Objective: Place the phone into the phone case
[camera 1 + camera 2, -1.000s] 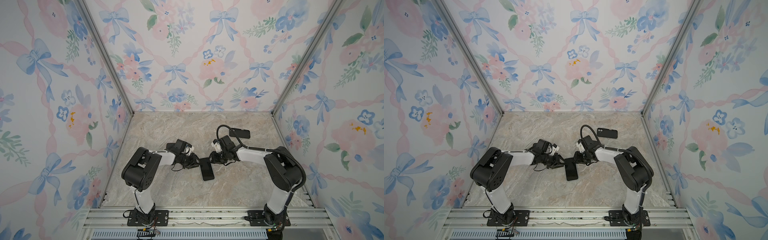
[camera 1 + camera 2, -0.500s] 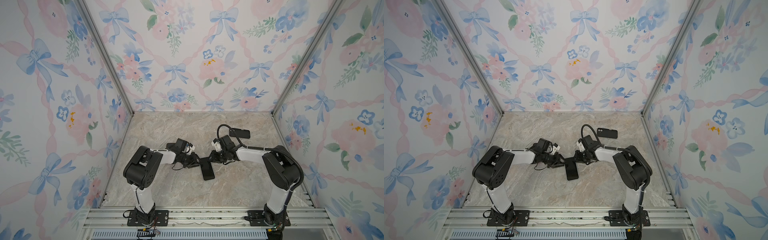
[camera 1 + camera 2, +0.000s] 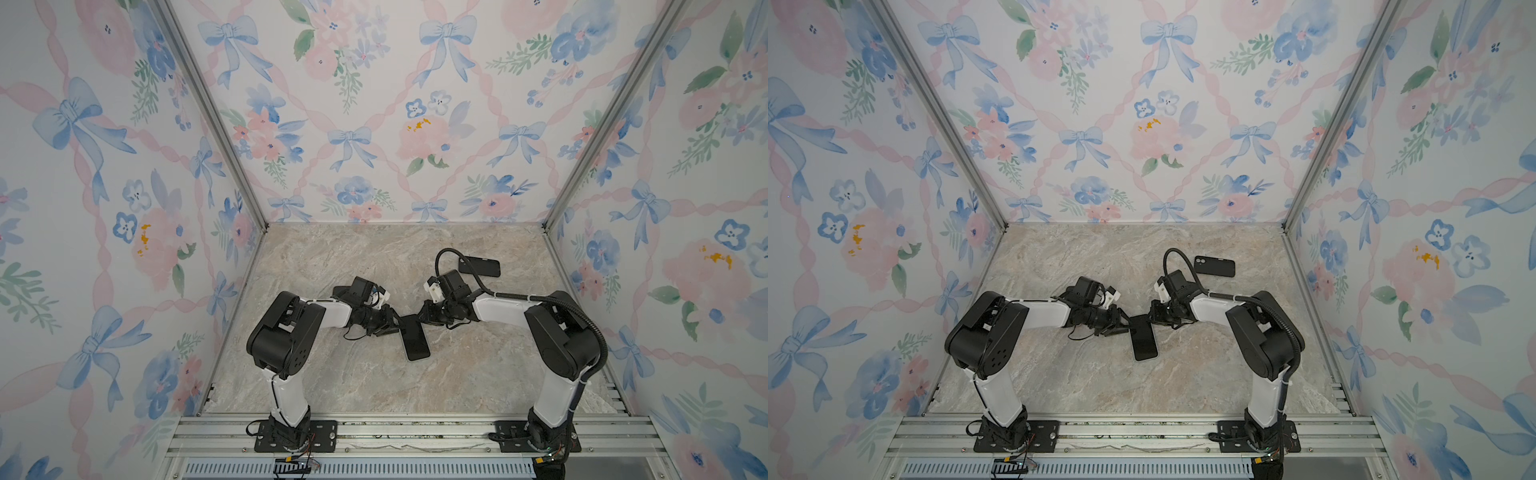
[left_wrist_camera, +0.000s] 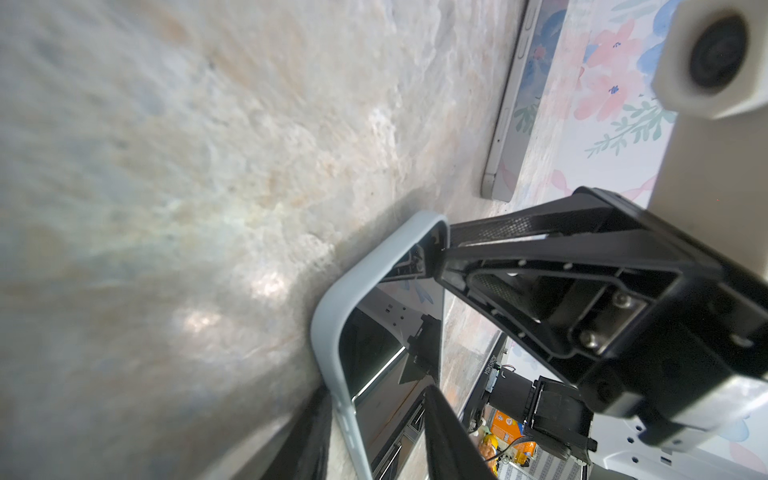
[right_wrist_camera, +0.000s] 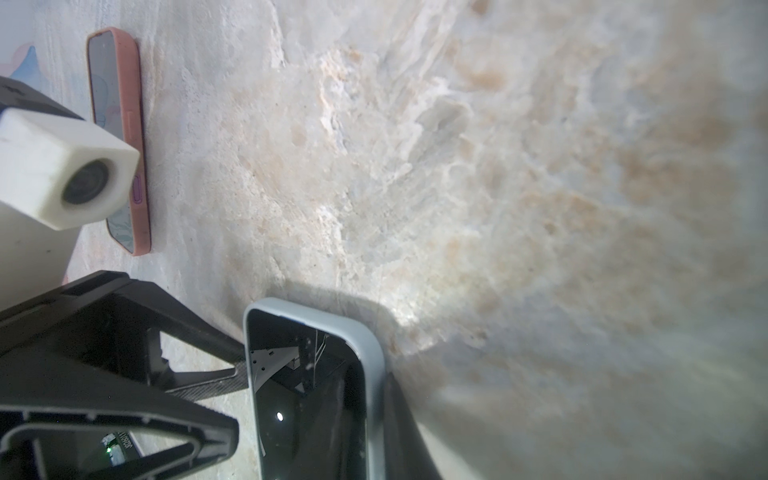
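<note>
- The phone (image 3: 417, 340) lies screen-up mid-counter (image 3: 374, 266), sitting in the pale grey-blue phone case (image 4: 325, 332). Both hands are at the end nearest the back wall. I'd call this the last press-in, not finished: in the left wrist view the case corner by the right hand looks peeled away from the phone instead of wrapped over it.
- The left hand (image 3: 390, 326) is partway open and straddles one long side. One finger is down on the glass and the other is outside the rim, so it reads to me as a clamp on case and phone together.
- The right hand (image 3: 423, 319) has its fingers drawn close together with the tips right at that loose corner. I can't tell if it has actually bitten the rim.
- Worry 1: if the right hand pinches the soft rim, it could fold the lip under the phone's edge, and then the corner never seats.
- Worry 2: a sideways push on one corner could lever an already seated corner back out. The left hand only pins one side.
- Worry 3: fingertips on glossy glass could skate off, and the whole thing would then spin on the slick marble-look counter.
- Minor: a pink-cased phone (image 5: 135, 104) lies just behind the left wrist, and a big arm swing could knock it.
</note>
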You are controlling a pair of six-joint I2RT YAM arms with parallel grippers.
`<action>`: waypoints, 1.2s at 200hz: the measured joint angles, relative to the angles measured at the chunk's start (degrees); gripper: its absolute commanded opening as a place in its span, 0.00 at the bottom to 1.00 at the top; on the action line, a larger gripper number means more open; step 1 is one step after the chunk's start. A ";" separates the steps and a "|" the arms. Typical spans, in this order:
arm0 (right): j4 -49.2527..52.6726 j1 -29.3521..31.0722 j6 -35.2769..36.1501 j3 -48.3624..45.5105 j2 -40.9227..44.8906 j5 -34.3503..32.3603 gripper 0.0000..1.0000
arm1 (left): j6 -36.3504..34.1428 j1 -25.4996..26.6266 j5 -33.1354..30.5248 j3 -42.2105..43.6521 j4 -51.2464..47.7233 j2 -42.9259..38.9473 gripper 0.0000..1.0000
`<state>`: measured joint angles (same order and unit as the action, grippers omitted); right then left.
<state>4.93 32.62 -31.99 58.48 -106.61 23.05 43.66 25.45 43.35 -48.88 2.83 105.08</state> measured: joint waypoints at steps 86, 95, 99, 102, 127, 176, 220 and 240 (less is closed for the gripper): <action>-1.33 0.13 0.04 -0.59 0.52 -1.33 0.19 | -0.02 -0.04 -0.17 0.04 -0.11 -0.11 0.39; -0.59 0.39 0.13 -0.66 0.87 -1.42 0.24 | 0.00 -0.04 -0.72 0.24 -0.22 -0.42 0.40; 0.04 0.52 -0.04 -0.76 1.25 -1.62 0.26 | 0.00 -0.02 -1.14 0.35 -0.42 -0.74 0.42; 0.48 0.63 0.04 -0.81 1.51 -1.60 0.28 | -0.02 0.00 -1.55 0.46 -0.59 -1.05 0.45; 2.73 1.68 0.15 -2.80 7.04 -2.25 0.42 | 0.02 0.42 -5.29 2.27 -2.64 -5.35 0.64; 4.35 5.25 -0.59 -10.40 17.88 -3.48 0.57 | 0.28 2.34 -12.68 7.52 -7.93 -13.88 0.68; 5.46 8.11 -1.99 -16.79 20.13 -5.07 0.56 | 1.86 6.05 -16.68 8.63 -10.05 -16.50 0.69; 5.22 9.16 -3.17 -18.29 20.13 -5.33 0.54 | 2.49 7.08 -18.10 8.59 -10.38 -16.74 0.66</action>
<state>10.15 41.78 -35.16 40.18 -86.48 17.72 46.15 32.53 25.26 -40.29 -7.55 88.33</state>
